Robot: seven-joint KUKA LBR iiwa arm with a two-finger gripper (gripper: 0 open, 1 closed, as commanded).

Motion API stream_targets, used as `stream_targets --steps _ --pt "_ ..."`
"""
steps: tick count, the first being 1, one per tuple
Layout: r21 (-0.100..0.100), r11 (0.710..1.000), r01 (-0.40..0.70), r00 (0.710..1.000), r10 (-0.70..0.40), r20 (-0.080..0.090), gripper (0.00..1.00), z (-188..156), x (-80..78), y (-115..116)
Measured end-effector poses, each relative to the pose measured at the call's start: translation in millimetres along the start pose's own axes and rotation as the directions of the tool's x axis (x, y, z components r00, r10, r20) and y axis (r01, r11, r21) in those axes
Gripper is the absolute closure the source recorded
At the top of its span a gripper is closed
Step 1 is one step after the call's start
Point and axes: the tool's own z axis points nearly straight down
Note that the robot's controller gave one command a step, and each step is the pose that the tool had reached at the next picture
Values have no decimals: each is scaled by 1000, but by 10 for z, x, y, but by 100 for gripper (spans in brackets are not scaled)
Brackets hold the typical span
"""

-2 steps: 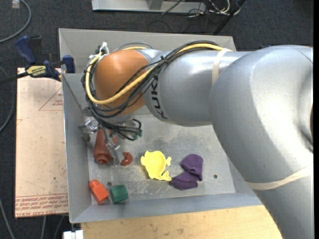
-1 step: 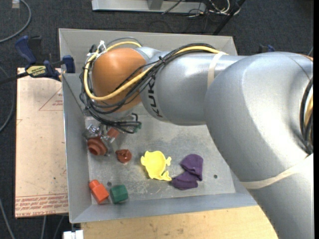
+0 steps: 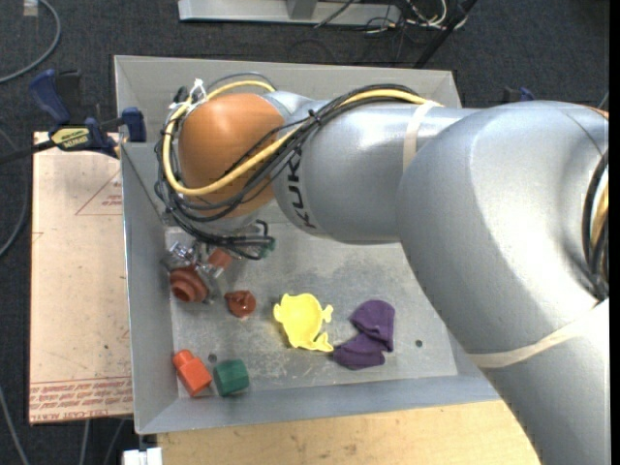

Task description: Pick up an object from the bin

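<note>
Red-brown round piece (image 3: 187, 285) lies on the floor of the bin (image 3: 291, 383), left side, about mid-height of the view, not lifted as far as I can see. Claw (image 3: 199, 260) is low, right above it and touching or nearly touching; cannot tell which. Another small reddish bit (image 3: 222, 257) sits by the claw's right; unclear if it is a loose thing or part of the tool. Claw state: cannot tell, released or clenched, since the orange wrist cover (image 3: 228, 143) and cables hide most of it.

Other things, all apart from the claw:
- small red-brown cup (image 3: 240, 304), just right of and below the round piece
- yellow crumpled thing (image 3: 303, 322), centre-bottom
- two purple scraps (image 3: 371, 335), just right of the yellow one
- orange block (image 3: 192, 372) and green block (image 3: 231, 377), side by side near the bottom-left corner

The arm (image 3: 436, 192) covers the bin's upper and right part, so anything under it can't be checked.

Progress, my judgement: approach looks done, with the claw down at the round piece. No confirmed grasp. Left to do: close on it if not already closed, lift clear of the floor, and check that it comes up with the claw. Nothing is out of the bin yet.
</note>
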Motion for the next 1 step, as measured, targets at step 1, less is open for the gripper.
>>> stream_targets --steps 1 --pt "-1 1000 -1 1000 1 0 100 -25 4 5"
